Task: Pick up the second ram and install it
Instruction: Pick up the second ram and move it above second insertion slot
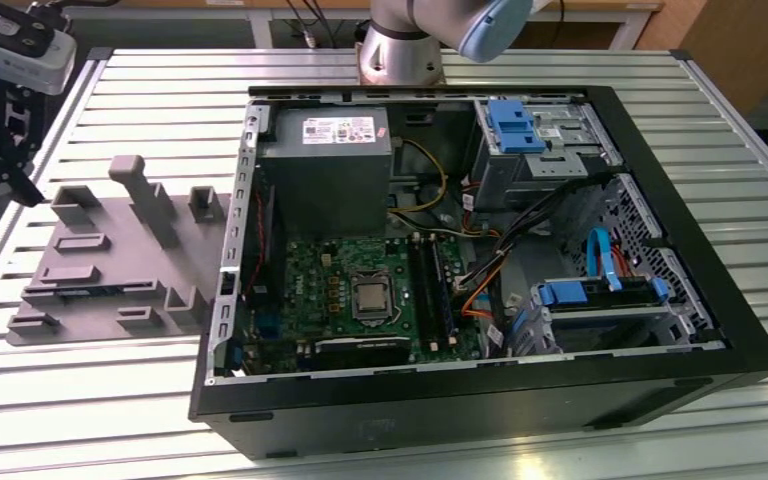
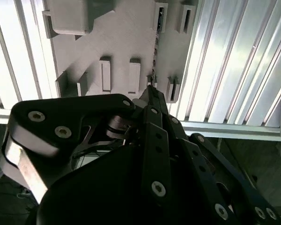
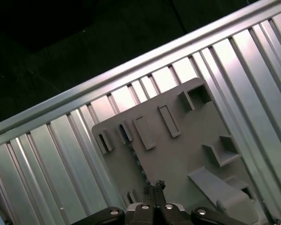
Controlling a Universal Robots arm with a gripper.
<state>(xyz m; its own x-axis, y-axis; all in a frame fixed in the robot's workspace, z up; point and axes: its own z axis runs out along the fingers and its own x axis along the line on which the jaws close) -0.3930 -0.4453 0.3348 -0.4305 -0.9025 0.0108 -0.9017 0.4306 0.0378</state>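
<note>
On the table (image 1: 131, 400), to the exterior view's left of the open case (image 1: 704, 330), we list:

Holder (image 1: 117, 250). Grey, with blocks and slots. It lies flat, just beside the case.

Ram (image 1: 95, 291). It stands on edge in the near part of the holder as a thin bluish-green strip. Its long axis runs across the exterior view, left to right, roughly along the holder's near edge. In the second wrist view the ram (image 2: 155, 51) is a narrow edge-on line among the blocks of the holder (image 2: 126, 33). In the first wrist view the ram (image 3: 136, 161) is the same line, with a dotted top.

Gripper (image 1: 24, 188). It is raised over the table's far left, apart from the holder and touching nothing. In the second wrist view the gripper (image 2: 150, 90) is closed to a point, and the first wrist view shows the gripper (image 3: 154, 185) likewise, with nothing held.

Relation. From the gripper the ram lies below and ahead. In both wrist views the strip runs straight out from the fingertips. The linkages spread to either side of that line, so we judge the fingers would close across the board's thin faces. We cannot tell the height above it.

Slots (image 1: 427, 285). Long and black, inside the case. They run near to far, crosswise to the ram's present axis.
</note>
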